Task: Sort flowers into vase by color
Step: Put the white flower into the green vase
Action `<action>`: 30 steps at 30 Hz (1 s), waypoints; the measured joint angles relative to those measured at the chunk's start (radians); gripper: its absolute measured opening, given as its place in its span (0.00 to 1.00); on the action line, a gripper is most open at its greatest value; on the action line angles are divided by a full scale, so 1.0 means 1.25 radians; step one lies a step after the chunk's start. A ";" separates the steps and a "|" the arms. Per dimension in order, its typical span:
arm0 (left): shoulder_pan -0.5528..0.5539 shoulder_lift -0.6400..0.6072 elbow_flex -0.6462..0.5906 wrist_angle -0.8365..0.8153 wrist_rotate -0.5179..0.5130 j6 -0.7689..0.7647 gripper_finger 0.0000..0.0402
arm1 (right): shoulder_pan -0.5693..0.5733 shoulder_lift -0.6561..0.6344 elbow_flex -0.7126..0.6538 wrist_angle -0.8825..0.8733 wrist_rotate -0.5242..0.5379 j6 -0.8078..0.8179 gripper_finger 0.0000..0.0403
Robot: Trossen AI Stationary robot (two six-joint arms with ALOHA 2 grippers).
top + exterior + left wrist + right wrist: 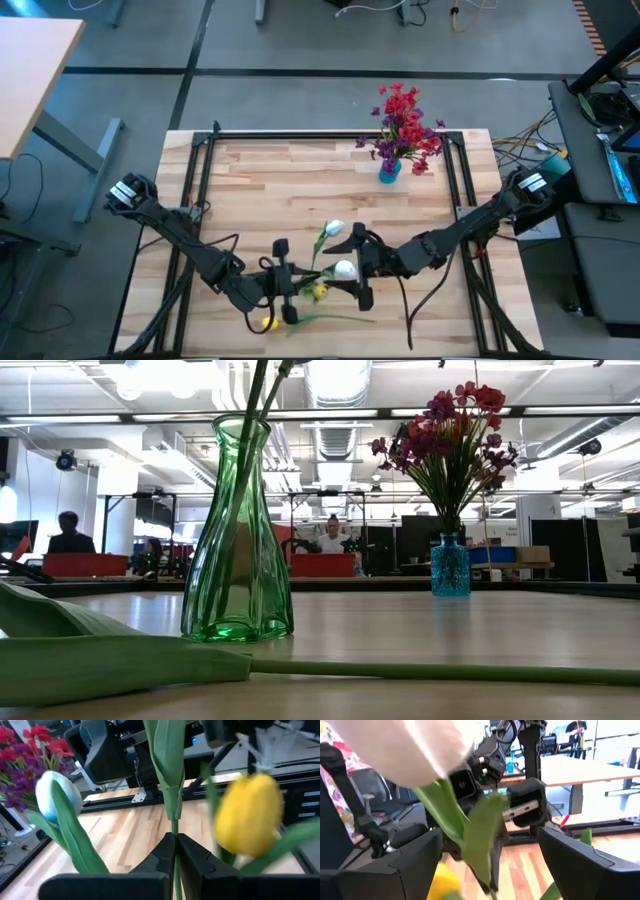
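A green glass vase (238, 530) stands near the table's near edge with thin green stems (252, 420) rising out of it. My left gripper (292, 283) (175, 847) is shut on one upright stem. A yellow bud (247, 815) and a white bud (57, 795) stand close by. My right gripper (358, 270) (500, 870) is open. Its fingers stand either side of the leafy stem (470, 835) of a white bud (405, 745), without plainly touching it. Another yellow flower (268, 322) lies flat on the table, its stem (450, 672) pointing right. A blue vase (390, 170) holds red and purple clusters (402, 125). My left gripper pinches a thin green stem (174, 827) between its two fingers, just below a long leaf (167, 755). The fingers come roughly level from the table's left and lie across the stem. The stem stands upright, and which bud it carries I cannot tell.
The blue vase with its bouquet (450, 565) stands at the table's far edge, right of centre. A black frame rail (330, 133) runs along the far side. Bare wood (270, 190) lies between the two vases. People (330, 535) sit in the room beyond.
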 joint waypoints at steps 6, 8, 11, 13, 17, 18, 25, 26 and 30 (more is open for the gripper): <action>-0.020 0.000 -0.022 0.001 -0.032 -0.046 0.00 | 0.004 -0.008 0.000 -0.035 -0.002 0.031 0.81; -0.026 0.000 -0.035 0.010 -0.054 -0.056 0.00 | 0.007 -0.015 0.000 -0.051 -0.001 0.034 0.81; -0.037 0.000 -0.053 0.026 -0.079 -0.071 0.00 | 0.010 -0.024 0.000 -0.075 -0.002 0.055 0.81; -0.041 0.000 -0.058 0.030 -0.085 -0.084 0.00 | 0.011 -0.031 0.000 -0.096 -0.002 0.072 0.81; -0.047 0.000 -0.065 0.030 -0.085 -0.113 0.00 | 0.012 -0.048 0.000 -0.153 -0.002 0.119 0.81; -0.047 0.000 -0.067 0.030 -0.087 -0.120 0.00 | 0.013 -0.051 0.000 -0.173 -0.002 0.133 0.81; -0.047 0.000 -0.067 0.032 -0.095 -0.153 0.00 | 0.021 -0.062 0.000 -0.257 -0.002 0.224 0.81; -0.048 0.000 -0.067 0.033 -0.103 -0.154 0.00 | 0.022 -0.064 0.000 -0.268 -0.002 0.233 0.81; -0.048 0.000 -0.070 0.038 -0.107 -0.174 0.00 | 0.026 -0.070 0.000 -0.305 -0.002 0.268 0.81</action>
